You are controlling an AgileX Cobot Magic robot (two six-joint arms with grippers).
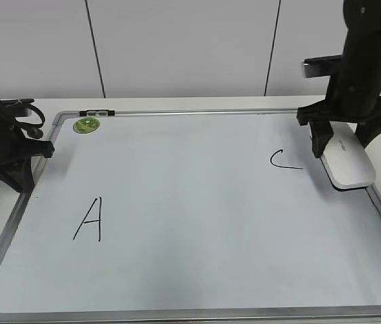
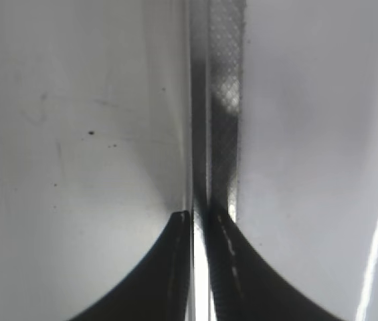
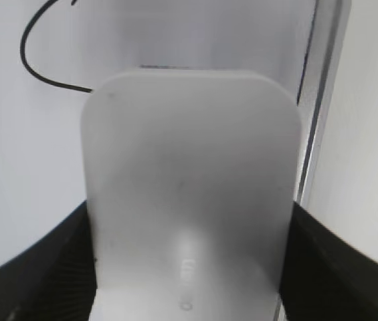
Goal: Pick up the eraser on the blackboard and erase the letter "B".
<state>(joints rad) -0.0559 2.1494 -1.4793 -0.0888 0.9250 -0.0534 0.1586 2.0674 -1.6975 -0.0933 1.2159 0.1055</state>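
Observation:
The blackboard (image 1: 197, 196) is a white board with a silver frame, lying flat on the table. It bears a black A (image 1: 89, 219) and a black C (image 1: 283, 160); no letter "B" shows in any view. The white eraser (image 1: 348, 163) is held up above the board near its right frame, just right of the C. My right gripper (image 1: 342, 140) straddles the eraser's far end. In the right wrist view its fingers (image 3: 189, 267) press both sides of the eraser (image 3: 189, 174), with the C (image 3: 38, 60) at upper left. My left gripper (image 1: 15, 179) is closed on the board's left frame (image 2: 219, 100).
A round green magnet (image 1: 86, 124) sits at the board's far left corner, with a small dark piece (image 1: 96, 112) on the frame behind it. The board's right frame (image 3: 319, 120) runs close beside the eraser. A white wall stands behind the table.

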